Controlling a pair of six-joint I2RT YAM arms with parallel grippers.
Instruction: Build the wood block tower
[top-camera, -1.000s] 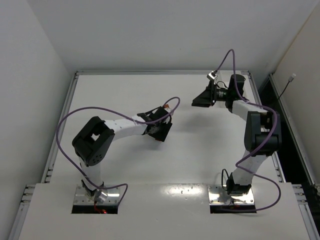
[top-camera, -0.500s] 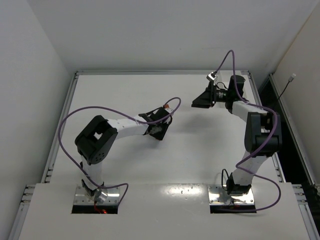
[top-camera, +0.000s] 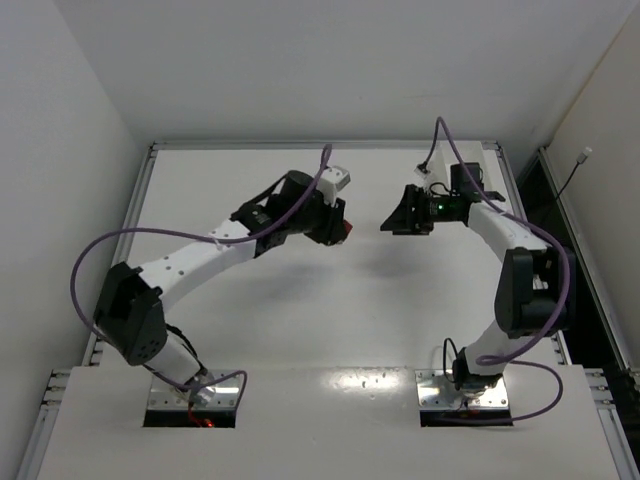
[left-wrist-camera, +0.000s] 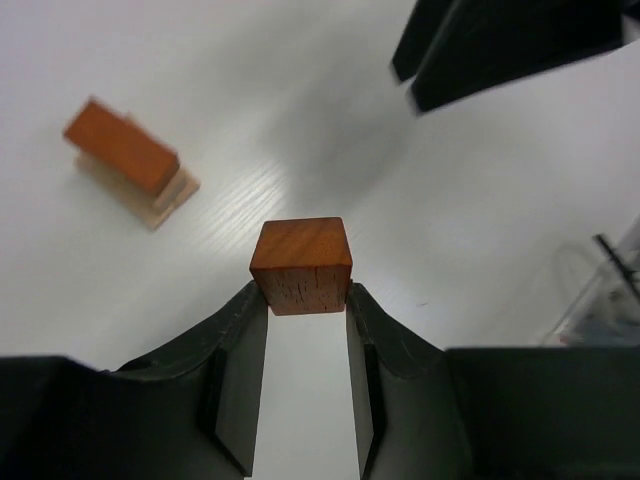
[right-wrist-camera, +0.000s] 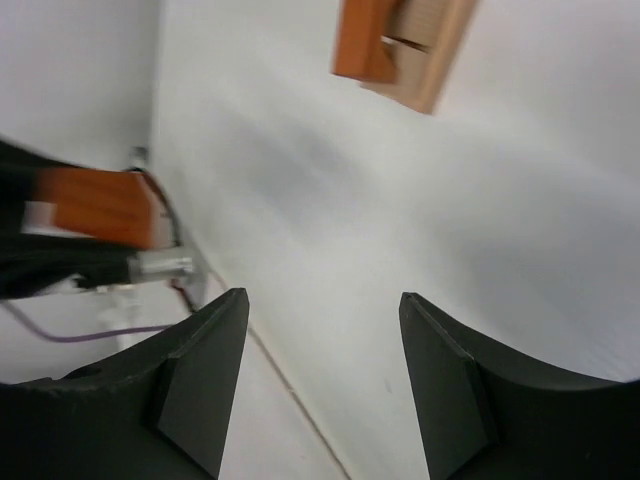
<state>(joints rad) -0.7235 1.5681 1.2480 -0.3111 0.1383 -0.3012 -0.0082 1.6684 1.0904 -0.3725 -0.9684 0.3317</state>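
My left gripper (left-wrist-camera: 303, 292) is shut on a reddish-orange wooden cube (left-wrist-camera: 300, 262) and holds it above the table. In the top view it (top-camera: 342, 226) is at the table's far middle. A small stack, a reddish-orange bar (left-wrist-camera: 122, 145) lying on pale tan blocks (left-wrist-camera: 165, 197), stands on the table ahead and to its left. The right wrist view shows the same stack (right-wrist-camera: 400, 45) at the top edge. My right gripper (right-wrist-camera: 322, 298) is open and empty, facing the left gripper (right-wrist-camera: 100, 205) across a short gap. I cannot make out the stack in the top view.
The white table (top-camera: 300, 300) has a raised metal rail along its far edge (top-camera: 320, 146) and left side (top-camera: 125, 250). Purple cables (top-camera: 90, 260) loop from both arms. The right gripper's dark fingers (left-wrist-camera: 500, 45) show at the upper right of the left wrist view.
The left arm has stretched out and swung its gripper farther and to the right, carrying the cube up off the table. The right gripper has dropped slightly nearer.
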